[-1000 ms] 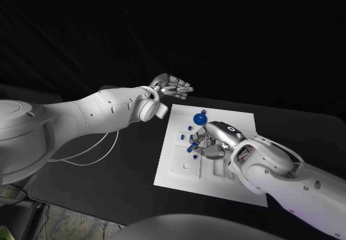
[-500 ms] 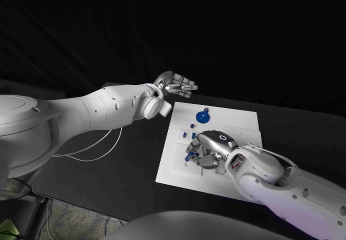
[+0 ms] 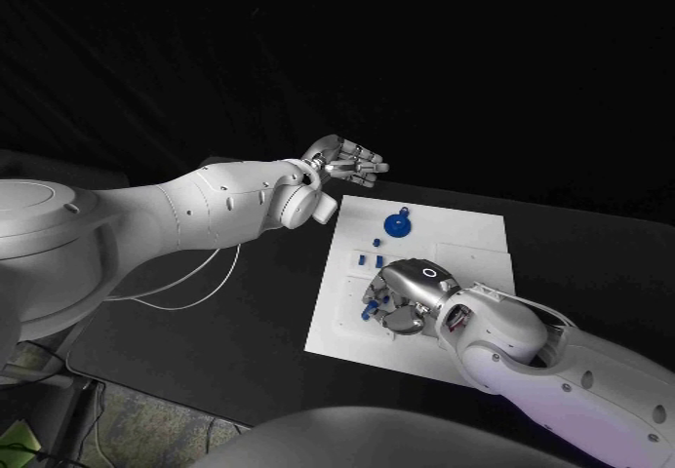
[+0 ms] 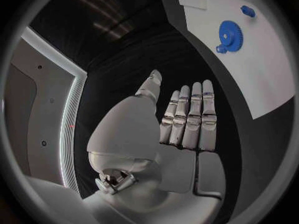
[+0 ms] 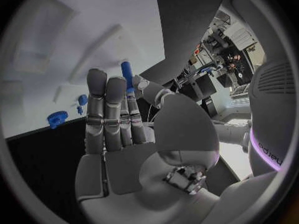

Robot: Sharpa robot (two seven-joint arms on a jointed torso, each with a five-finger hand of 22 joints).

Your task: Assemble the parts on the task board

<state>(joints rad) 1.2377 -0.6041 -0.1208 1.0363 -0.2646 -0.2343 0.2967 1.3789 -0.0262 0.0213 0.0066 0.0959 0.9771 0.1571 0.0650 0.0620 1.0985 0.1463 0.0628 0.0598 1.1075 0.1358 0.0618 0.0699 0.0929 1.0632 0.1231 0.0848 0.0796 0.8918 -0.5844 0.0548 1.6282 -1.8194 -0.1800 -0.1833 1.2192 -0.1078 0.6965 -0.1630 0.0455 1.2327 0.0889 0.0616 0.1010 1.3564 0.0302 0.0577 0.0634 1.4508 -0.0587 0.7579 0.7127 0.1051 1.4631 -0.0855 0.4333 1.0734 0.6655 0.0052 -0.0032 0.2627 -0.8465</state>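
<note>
White task board point(image 3: 478, 239) carries blue gear point(image 3: 395, 227); right hand point(image 3: 405, 292) pinches blue peg point(image 5: 126, 74); left hand point(image 3: 344, 160) empty, fingers loosely spread.

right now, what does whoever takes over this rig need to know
Left robot hand: open, holding nothing, raised past the far left corner of the task board.
Right robot hand: low over the board's near half, pinching a blue peg at its fingertips.
Blue gear lies near the board's far edge; small blue parts sit left of the right robot hand.
Done: peg picked up. Left: seat it and assemble the remaining parts.
</note>
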